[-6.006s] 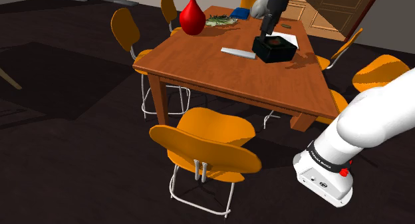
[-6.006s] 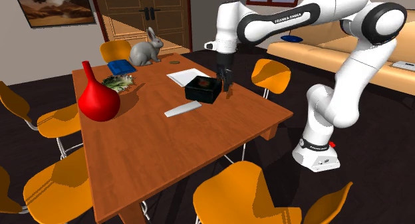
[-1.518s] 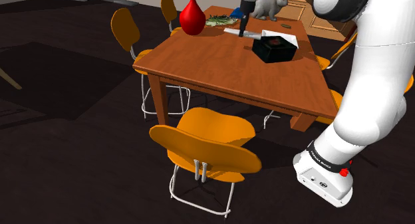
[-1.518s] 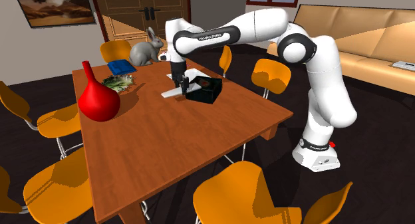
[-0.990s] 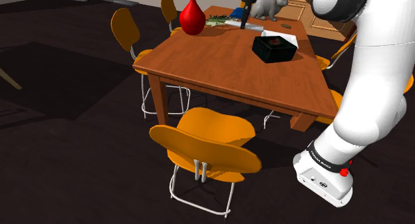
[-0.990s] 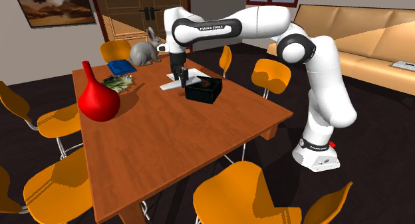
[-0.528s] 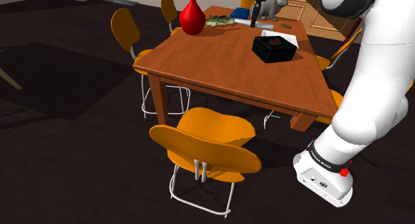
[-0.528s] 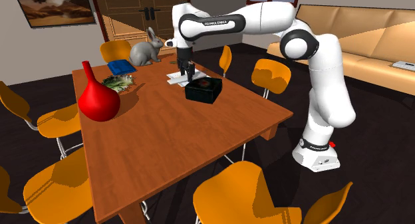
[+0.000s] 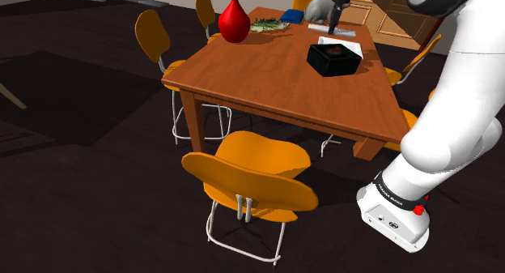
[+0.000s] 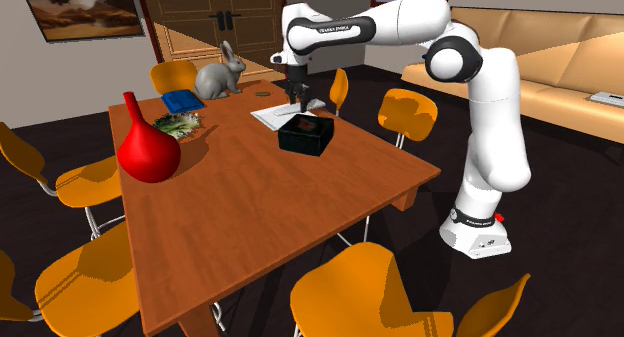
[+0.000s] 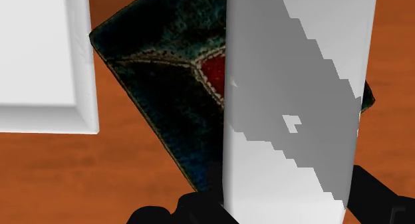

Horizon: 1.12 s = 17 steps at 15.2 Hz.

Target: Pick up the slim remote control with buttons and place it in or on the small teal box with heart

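Pincer (image 11: pixel 286 204) clamped on the slim, plain pale-grey slab of a remote control (image 11: pixel 292 90), black fingers (image 11: pixel 382 199) at its two long sides; the remote is held in the air over the small dark teal box with a red heart on its lid (image 11: pixel 159 76); the box sits on the brown wooden table (image 10: pixel 260 215), just beside a flat white sheet (image 11: pixel 40 56); a red long-necked vase (image 10: pixel 148 150) and a grey rabbit figure (image 10: pixel 220 75) stand farther along the table.
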Motion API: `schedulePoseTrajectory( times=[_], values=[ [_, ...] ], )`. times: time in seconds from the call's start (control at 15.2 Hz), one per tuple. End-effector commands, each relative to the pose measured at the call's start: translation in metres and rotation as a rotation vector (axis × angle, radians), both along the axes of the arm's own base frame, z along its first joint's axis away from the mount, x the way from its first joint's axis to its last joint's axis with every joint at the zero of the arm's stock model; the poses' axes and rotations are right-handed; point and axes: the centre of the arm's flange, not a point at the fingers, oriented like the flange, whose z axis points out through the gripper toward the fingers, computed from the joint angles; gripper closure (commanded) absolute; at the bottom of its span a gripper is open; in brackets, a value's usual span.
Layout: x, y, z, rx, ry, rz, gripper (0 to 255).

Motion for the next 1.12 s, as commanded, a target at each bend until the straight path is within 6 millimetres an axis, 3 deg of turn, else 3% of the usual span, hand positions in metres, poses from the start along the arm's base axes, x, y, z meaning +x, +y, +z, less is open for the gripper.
schedulePoseTrajectory(
  times=[0.0, 0.13, 1.06],
  values=[
    [-0.012, -0.022, 0.003, 0.0, 0.0, 0.002, 255],
    [-0.029, -0.049, 0.003, 0.0, 0.0, 0.002, 255],
    [-0.029, -0.049, -0.07, 0.0, 0.0, 0.002, 255]
  ],
)
